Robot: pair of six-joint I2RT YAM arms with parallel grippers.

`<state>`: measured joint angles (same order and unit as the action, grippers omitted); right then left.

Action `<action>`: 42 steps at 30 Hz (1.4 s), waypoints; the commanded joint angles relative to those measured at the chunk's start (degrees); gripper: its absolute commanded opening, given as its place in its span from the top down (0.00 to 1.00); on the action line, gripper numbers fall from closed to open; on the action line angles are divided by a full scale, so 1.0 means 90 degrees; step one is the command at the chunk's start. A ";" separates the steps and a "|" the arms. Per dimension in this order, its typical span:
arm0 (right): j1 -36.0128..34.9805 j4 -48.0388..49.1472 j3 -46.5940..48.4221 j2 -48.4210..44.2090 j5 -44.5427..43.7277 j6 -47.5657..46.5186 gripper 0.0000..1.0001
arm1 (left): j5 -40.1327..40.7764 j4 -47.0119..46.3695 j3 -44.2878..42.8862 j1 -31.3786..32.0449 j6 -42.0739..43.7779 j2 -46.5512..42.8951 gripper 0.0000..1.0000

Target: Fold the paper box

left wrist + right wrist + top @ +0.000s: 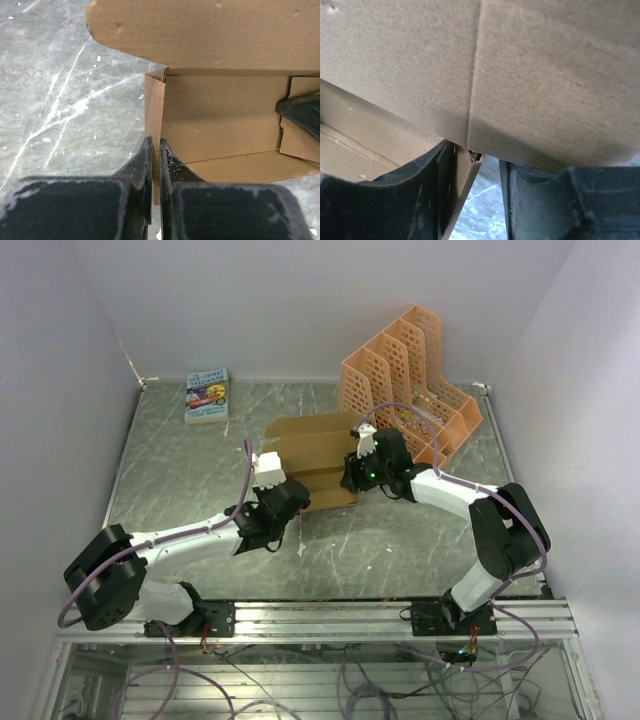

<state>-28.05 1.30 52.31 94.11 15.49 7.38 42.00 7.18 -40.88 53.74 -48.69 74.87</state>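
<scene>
The paper box [312,455], plain tan cardboard, lies partly formed in the middle of the table with its flaps raised. In the left wrist view its open inside [220,115] faces me. My left gripper [155,150] is shut on the thin left end wall, at the near left corner [285,502]. My right gripper [358,470] is at the box's right end. It straddles a wall of the box [545,75]: the cardboard rests against one finger [420,190], and bare table shows in the gap before the other finger [545,200]. One right fingertip [300,115] pokes inside the box.
An orange perforated file rack [410,390] stands just behind and right of the box, close to the right arm. A small colourful book [207,395] lies at the back left. The scratched metal table [180,470] is enclosed by white walls.
</scene>
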 commanded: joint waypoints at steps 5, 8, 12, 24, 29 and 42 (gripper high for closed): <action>0.0012 -0.0247 0.0082 -0.0216 -0.0391 -0.0345 0.58 | 0.0440 -0.0152 -0.0054 0.0052 -0.0244 0.0233 0.88; 0.0012 -0.0311 0.0070 -0.0248 -0.0419 -0.0403 0.58 | 0.0463 -0.0162 -0.0005 0.0049 -0.0296 0.0291 0.88; 0.0012 -0.0356 0.0056 -0.0256 -0.0414 -0.0438 0.58 | 0.0504 -0.0147 0.0021 0.0054 -0.0313 0.0285 0.88; 0.0012 -0.0457 0.0128 -0.0130 -0.0268 -0.0439 0.45 | 0.0531 -0.0100 -0.0042 0.0048 -0.0301 0.0445 0.87; 0.0012 -0.0457 0.0096 -0.0209 -0.0184 -0.0434 0.43 | 0.0579 -0.0035 -0.0028 0.0052 -0.0312 0.0448 0.87; 0.0090 -0.0443 0.0076 -0.0274 -0.0006 -0.0362 0.66 | 0.0576 0.0036 -0.0087 0.0047 -0.0287 0.0479 0.86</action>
<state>-27.81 -1.65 52.73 92.71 16.03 4.78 43.51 7.09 -40.88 54.00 -50.68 78.76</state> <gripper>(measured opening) 0.408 0.140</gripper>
